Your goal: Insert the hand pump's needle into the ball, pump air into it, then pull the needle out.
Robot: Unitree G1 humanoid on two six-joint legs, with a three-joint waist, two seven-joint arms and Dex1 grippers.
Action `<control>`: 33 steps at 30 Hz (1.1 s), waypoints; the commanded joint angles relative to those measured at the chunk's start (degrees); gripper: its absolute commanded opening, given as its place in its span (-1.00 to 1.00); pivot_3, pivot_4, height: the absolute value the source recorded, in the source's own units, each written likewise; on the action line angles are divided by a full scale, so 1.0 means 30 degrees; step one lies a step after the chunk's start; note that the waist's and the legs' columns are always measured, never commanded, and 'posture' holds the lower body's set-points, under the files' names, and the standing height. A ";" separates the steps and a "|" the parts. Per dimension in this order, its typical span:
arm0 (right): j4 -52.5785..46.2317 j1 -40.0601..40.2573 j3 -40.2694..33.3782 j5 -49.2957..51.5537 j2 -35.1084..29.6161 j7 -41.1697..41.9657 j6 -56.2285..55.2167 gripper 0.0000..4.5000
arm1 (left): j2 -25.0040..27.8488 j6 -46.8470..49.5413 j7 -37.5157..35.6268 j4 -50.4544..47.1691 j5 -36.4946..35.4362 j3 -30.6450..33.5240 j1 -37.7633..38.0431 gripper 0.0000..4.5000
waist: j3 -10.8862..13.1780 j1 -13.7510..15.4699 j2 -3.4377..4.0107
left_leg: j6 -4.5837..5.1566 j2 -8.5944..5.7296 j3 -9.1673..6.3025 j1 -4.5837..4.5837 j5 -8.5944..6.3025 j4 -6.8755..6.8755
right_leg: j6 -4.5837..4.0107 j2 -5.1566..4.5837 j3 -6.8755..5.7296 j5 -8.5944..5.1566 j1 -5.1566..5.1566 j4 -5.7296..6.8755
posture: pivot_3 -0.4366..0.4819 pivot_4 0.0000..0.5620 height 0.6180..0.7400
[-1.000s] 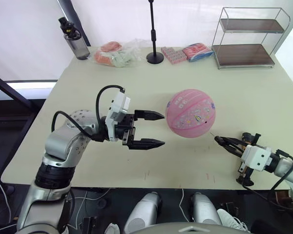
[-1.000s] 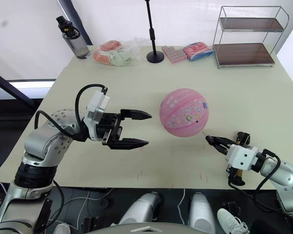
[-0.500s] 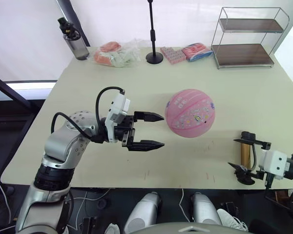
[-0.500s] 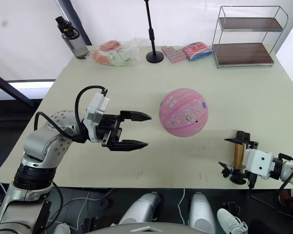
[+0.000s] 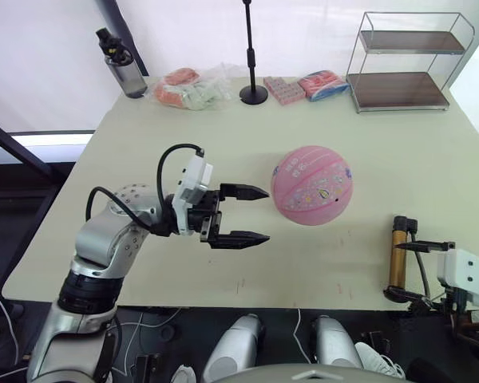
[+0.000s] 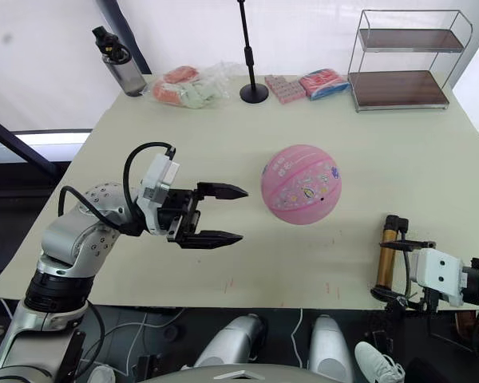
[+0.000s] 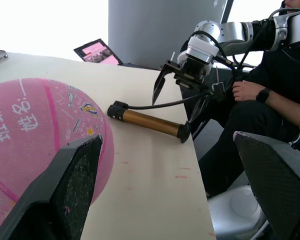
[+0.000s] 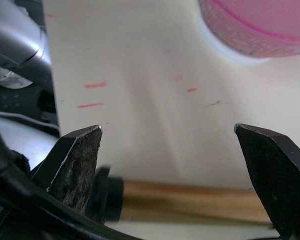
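Both grippers, left [image 5: 255, 214] and right [image 7: 179, 93], gape empty; ball [image 5: 311, 185] could roll, pump [image 5: 397, 254] teeters near table edge [image 5: 303, 281].

Seen along the left gripper [image 7: 170, 195], its two black fingers [image 7: 65, 190] spread wide apart, the pink ball [image 7: 40, 145] sits on the cream desk [image 7: 140, 195] just beyond their tips. Beyond it, the bronze hand pump [image 7: 149, 122] lies flat near the desk's edge, its black hose curving up toward the right gripper [image 7: 182, 97], which hangs just above with fingers parted. A seated person's hand [image 7: 245, 91], wearing a dark watch, rests on a lap behind. A pink packet [image 7: 97, 51] lies at the desk's far end.
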 commanded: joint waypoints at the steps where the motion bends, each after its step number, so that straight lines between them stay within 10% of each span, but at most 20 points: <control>1: -0.0915 0.0657 -0.0857 -0.0321 -0.0871 0.0620 0.1040 0.98 | -0.0007 -0.0397 -0.0202 -0.0221 -0.0055 0.0066 -0.0046 1.00 | 0.0000 0.0003 0.0000 | 0.0000 0.0000 0.0001 0.0001 0.0000 0.0002 | 0.0000 0.0000 0.0000 0.0000 0.0000 0.0001 | -0.05 -0.47 0.93; 18: 0.2360 -0.0069 -0.1221 -0.6726 -0.3596 -0.0108 -0.1445 0.98 | -0.0074 -0.0795 -0.0477 -0.0014 0.0120 -0.0067 0.0162 1.00 | 0.0000 -0.0015 -0.0001 | -0.0002 0.0000 0.0023 0.0001 0.0001 0.0006 | 0.0001 -0.0002 0.0001 0.0001 0.0000 0.0001 | -0.05 -0.47 0.93; 33: 0.3783 -0.4561 0.1857 -0.7358 -0.0121 -0.2777 -0.0670 0.98 | -0.0136 -0.0837 -0.0268 -0.0121 0.0137 0.0069 0.0335 1.00 | -0.0041 -0.0420 -0.0378 | -0.0023 0.0094 0.0094 0.0059 0.0013 0.0040 | -0.0072 0.0079 0.0045 0.0060 0.0043 0.0003 | -0.05 -0.47 0.93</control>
